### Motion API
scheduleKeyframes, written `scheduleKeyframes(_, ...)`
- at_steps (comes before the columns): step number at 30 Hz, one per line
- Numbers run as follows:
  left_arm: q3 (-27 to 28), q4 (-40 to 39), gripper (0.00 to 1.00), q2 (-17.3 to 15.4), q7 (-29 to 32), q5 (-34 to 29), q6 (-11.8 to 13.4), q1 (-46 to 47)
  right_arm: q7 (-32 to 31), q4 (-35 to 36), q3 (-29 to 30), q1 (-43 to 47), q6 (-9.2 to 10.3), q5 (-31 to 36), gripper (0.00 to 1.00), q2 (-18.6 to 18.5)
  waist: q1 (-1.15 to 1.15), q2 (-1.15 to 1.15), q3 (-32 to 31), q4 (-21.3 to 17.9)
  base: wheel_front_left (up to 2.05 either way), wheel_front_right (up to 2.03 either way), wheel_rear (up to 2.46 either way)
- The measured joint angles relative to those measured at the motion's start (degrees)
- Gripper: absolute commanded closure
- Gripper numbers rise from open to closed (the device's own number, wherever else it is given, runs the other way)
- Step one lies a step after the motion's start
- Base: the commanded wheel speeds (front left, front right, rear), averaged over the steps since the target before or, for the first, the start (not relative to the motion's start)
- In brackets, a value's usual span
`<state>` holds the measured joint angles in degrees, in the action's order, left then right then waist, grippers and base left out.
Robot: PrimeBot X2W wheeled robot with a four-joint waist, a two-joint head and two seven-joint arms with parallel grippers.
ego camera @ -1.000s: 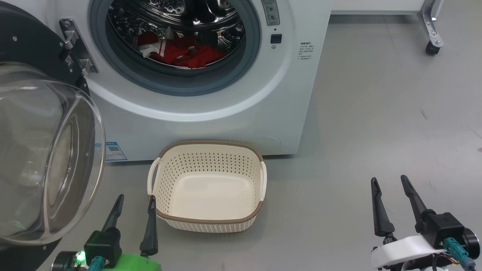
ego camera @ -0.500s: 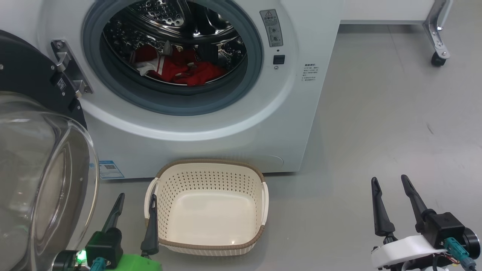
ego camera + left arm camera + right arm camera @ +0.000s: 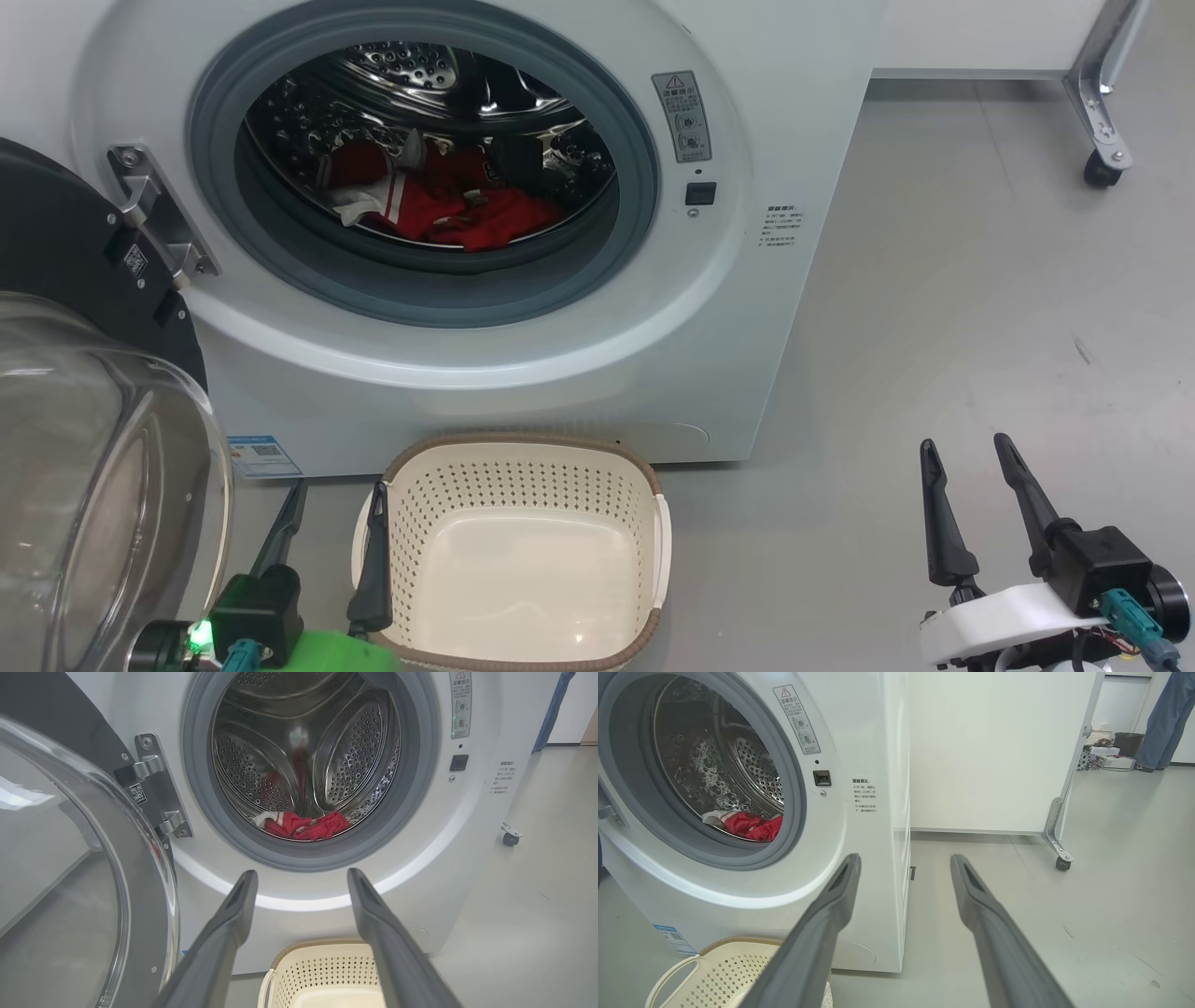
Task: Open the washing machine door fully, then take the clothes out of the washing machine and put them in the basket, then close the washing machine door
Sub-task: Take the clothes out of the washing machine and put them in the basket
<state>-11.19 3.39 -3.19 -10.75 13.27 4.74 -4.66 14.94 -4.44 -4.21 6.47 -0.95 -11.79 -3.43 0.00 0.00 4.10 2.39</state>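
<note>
1. Left claw (image 3: 339,487), two long dark fingers (image 3: 373,560) spread apart with nothing between them, hangs low just left of the small cream perforated plastic basket (image 3: 518,438) with a brown woven-look rim.
2. Right claw (image 3: 964,444), equally spread and gripping nothing, hangs over the grey floor (image 3: 934,308), well to the basket's right.
3. Basket stands on the floor just before the big white front-loading washing machine (image 3: 579,392).
4. Round washing machine door (image 3: 103,467), glossy black rim around a bulging clear glass bowl, stands swung wide to the left on its metal hinge (image 3: 154,219).
5. Bright red clothes (image 3: 448,210) with white trim lie at the bottom of the perforated steel drum (image 3: 420,70), behind the grey gasket (image 3: 420,294).
</note>
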Motion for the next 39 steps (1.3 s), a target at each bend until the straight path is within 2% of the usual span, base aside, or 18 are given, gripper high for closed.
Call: scheduleKeyframes(39,-0.68,0.94,0.0,0.01,-0.47,0.01,-0.03,0.32,0.0,-0.23,0.18,-0.01,-0.51,0.33,0.0,0.18,0.0,0.0,1.06,0.36,0.09,-0.09,0.0)
